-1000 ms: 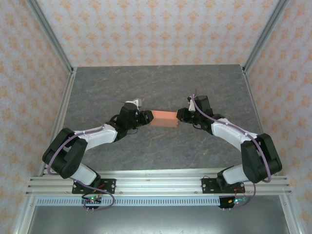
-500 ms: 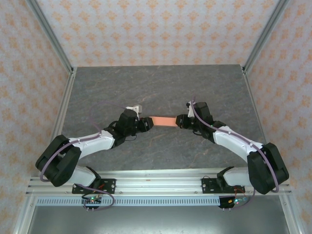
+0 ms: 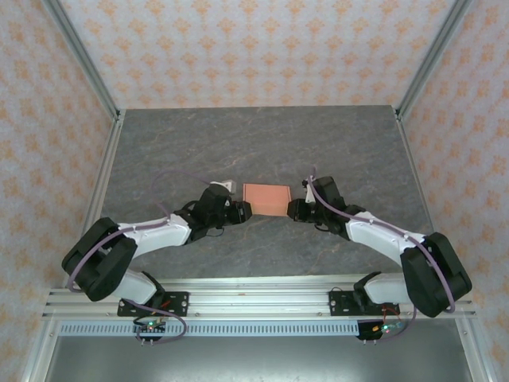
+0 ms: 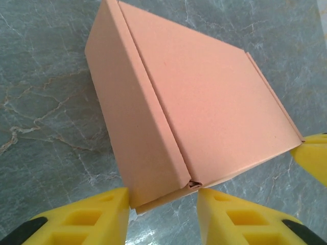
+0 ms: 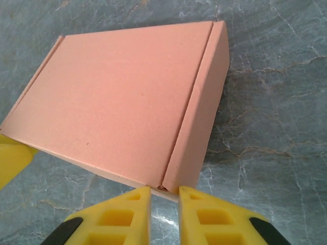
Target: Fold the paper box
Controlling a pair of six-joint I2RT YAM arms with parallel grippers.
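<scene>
Start at your left end effector. Its yellow fingers stand moderately spread, one on each side of the near corner of the paper box, bracketing the end of the narrow side wall. The card meets both inner faces or comes very close, and you cannot tell whether they press it or merely flank it.

Your right end effector has its fingers drawn almost together. The slim gap between them points straight at the crease where the box's broad face meets its side wall. The corner reaches the mouth of that gap, but whether any card is nipped inside cannot be told.

Outward from both, the box sits between them over the middle of the table. It looks closed into a flat rectangle with its broad face up. Whether it rests on the table or is carried just above it is not clear.

The box's long axis runs from one end effector to the other, so each meets a short end, at the corner on the arm-base side of the box. The left one lies to the box's left and the right one to its right, and neither arm is clearly nearer.

The folding looks close to done. Any squeeze along the long axis would be answered by the opposite arm. Because both contacts sit at the near corners, expect the box to swivel away from the bases if you push unevenly.
</scene>
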